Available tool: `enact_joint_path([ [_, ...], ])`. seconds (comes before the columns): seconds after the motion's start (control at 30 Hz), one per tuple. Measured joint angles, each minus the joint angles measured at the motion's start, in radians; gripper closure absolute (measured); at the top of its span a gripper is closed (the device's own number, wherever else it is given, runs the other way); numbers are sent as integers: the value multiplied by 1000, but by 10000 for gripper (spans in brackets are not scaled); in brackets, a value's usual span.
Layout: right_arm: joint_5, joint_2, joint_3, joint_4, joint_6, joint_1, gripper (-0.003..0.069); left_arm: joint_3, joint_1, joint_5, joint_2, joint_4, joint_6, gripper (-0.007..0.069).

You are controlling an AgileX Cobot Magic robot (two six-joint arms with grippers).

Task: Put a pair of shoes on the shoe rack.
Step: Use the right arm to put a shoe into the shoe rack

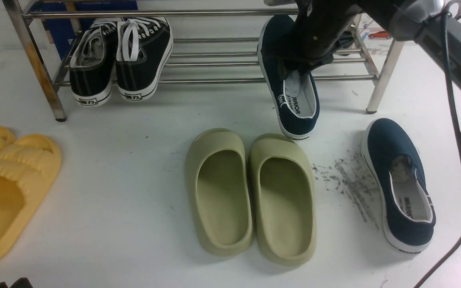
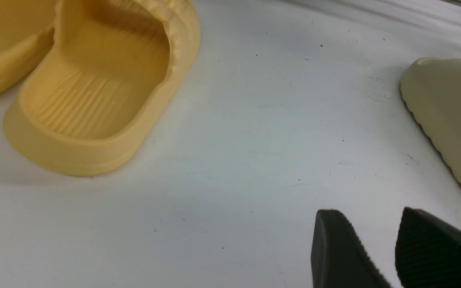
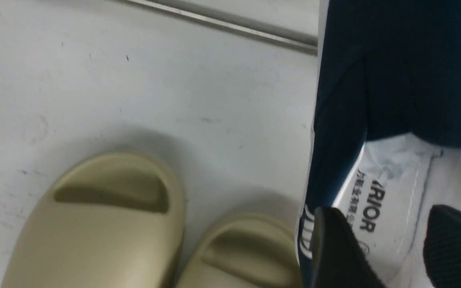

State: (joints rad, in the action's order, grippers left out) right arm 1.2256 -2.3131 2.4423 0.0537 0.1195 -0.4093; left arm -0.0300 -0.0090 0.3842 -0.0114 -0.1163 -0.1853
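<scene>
In the front view, my right gripper sits in the mouth of one navy-blue canvas slip-on sneaker. That sneaker lies toe-in on the bottom bars of the shiny steel-tube shoe rack, with its heel sticking out past the front bar. The other navy sneaker lies on the white floor, to the right of the olive-green foam slippers. Black lace-up sneakers fill the rack's left end.

In the left wrist view, my left gripper is spread with nothing between its fingers, over bare floor near a yellow foam slipper.

In the right wrist view, the right fingers stand apart above the sneaker's white insole, pinching nothing.
</scene>
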Motion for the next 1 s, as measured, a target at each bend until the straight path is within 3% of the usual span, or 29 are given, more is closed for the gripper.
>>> enact_joint_path([
  [0.67,11,-37,-137,-14,-46,-28,332,0,0,0,0,0,0,386],
  [0.77,6,-41,-139,-14,-46,-28,393,0,0,0,0,0,0,386],
  [0.93,1,-41,-137,-9,-46,-29,597,0,0,0,0,0,0,386],
  [1.0,11,-41,-121,-8,-46,-29,605,0,0,0,0,0,0,386],
])
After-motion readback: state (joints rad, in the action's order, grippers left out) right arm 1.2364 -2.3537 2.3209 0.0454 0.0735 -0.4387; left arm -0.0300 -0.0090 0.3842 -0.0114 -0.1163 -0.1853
